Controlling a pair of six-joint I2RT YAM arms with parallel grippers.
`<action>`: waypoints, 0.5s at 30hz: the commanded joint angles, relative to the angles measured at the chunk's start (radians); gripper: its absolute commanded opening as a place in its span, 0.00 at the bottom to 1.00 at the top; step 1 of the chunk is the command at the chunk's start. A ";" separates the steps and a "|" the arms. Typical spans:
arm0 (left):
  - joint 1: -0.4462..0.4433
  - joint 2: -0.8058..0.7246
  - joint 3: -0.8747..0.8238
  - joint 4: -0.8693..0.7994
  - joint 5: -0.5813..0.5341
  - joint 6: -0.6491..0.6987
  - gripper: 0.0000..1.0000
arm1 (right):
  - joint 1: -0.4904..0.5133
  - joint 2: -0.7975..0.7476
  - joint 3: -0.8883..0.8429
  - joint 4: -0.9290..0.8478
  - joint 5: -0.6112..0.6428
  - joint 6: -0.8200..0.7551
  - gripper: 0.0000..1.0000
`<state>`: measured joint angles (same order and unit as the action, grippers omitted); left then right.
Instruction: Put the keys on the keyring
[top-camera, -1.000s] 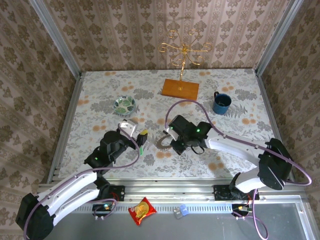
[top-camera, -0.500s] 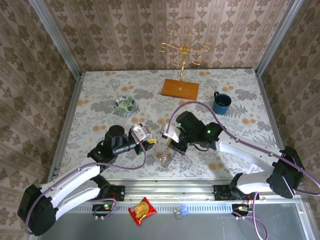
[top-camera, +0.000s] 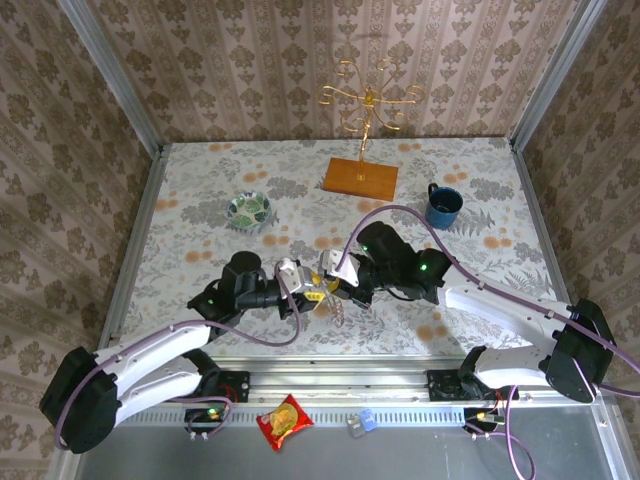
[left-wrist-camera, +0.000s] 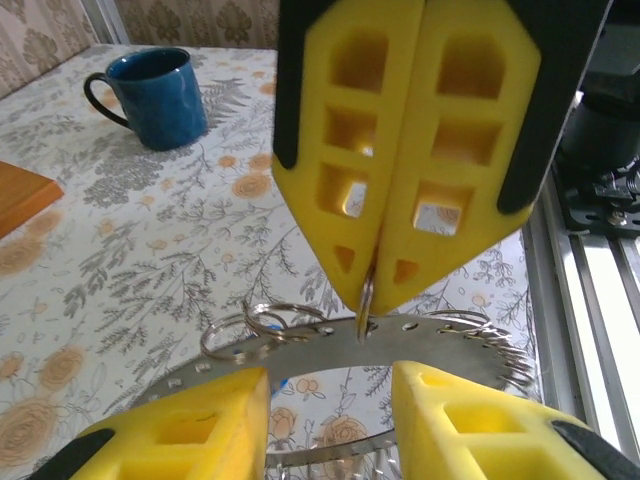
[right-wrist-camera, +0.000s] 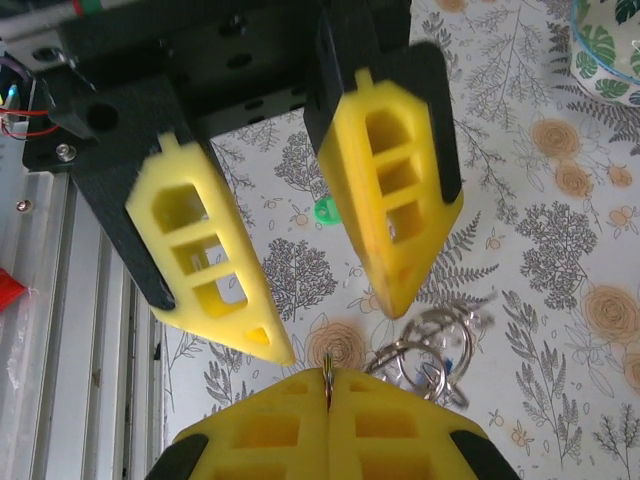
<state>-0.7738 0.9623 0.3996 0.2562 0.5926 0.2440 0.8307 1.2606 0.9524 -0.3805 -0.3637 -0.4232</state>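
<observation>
The keyring (left-wrist-camera: 450, 345), a flat grey band with small holes and split rings (left-wrist-camera: 262, 320), hangs above the table. My right gripper (left-wrist-camera: 368, 300) is shut on a thin ring at its rim; in its own view the metal edge sits between the pads of that gripper (right-wrist-camera: 328, 385). My left gripper (left-wrist-camera: 328, 400) is open, its yellow pads standing either side of the keyring's band without touching it. From above, both grippers meet nose to nose, left (top-camera: 312, 290), right (top-camera: 338, 285). The green key (right-wrist-camera: 325, 210) lies on the table below. A speck of blue (right-wrist-camera: 451, 366) shows among the split rings.
A blue mug (top-camera: 442, 206) stands at the back right. Beside it is a gold hook stand (top-camera: 365, 110) on a wooden base (top-camera: 360, 177). The green-patterned bowl (top-camera: 248, 210) sits back left. A snack packet (top-camera: 285, 420) lies on the front ledge.
My right gripper has lifted the keyring off the table and turned it toward the left arm. My left gripper has swung right to meet it, its jaws narrowing.
</observation>
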 joint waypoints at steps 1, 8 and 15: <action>-0.019 0.008 -0.015 0.053 0.036 0.032 0.36 | -0.004 -0.015 -0.001 0.043 -0.050 -0.026 0.00; -0.031 0.009 -0.031 0.084 0.023 0.029 0.35 | -0.003 0.000 -0.001 0.037 -0.077 -0.028 0.00; -0.031 0.003 -0.035 0.090 0.022 0.030 0.31 | 0.005 0.013 0.004 0.008 -0.070 -0.050 0.00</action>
<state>-0.7982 0.9737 0.3748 0.3096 0.5991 0.2562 0.8291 1.2671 0.9524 -0.3698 -0.4042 -0.4492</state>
